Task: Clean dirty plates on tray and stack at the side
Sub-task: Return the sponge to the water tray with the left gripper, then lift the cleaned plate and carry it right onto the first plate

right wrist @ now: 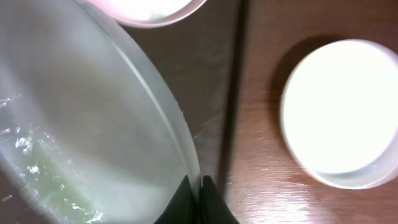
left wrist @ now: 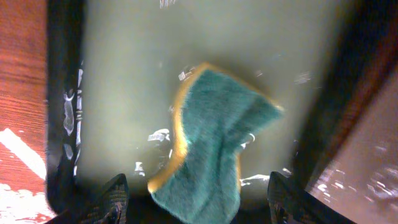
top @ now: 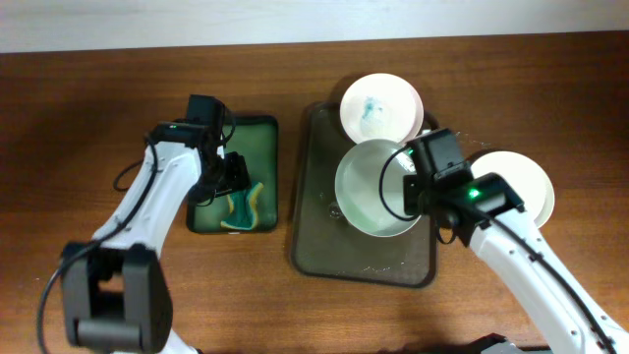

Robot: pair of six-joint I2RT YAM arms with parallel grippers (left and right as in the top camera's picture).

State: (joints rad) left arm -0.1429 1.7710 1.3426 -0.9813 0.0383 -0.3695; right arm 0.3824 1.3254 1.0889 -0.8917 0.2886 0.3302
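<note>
A dark tray (top: 314,258) holds a dirty white plate (top: 381,106) with blue-green smears at its far end. My right gripper (right wrist: 198,200) is shut on the rim of a second white plate (top: 369,192) (right wrist: 81,137), held over the tray. A clean white plate (top: 526,182) (right wrist: 339,112) lies on the table to the right. My left gripper (left wrist: 196,202) is open above a green and yellow sponge (left wrist: 214,146) (top: 244,204) lying in a small dark green tray (top: 265,133). The fingers straddle the sponge without gripping it.
The wooden table (top: 98,98) surrounds both trays. Water droplets and residue lie on the big tray's floor (top: 378,264) and in the small tray (left wrist: 124,74).
</note>
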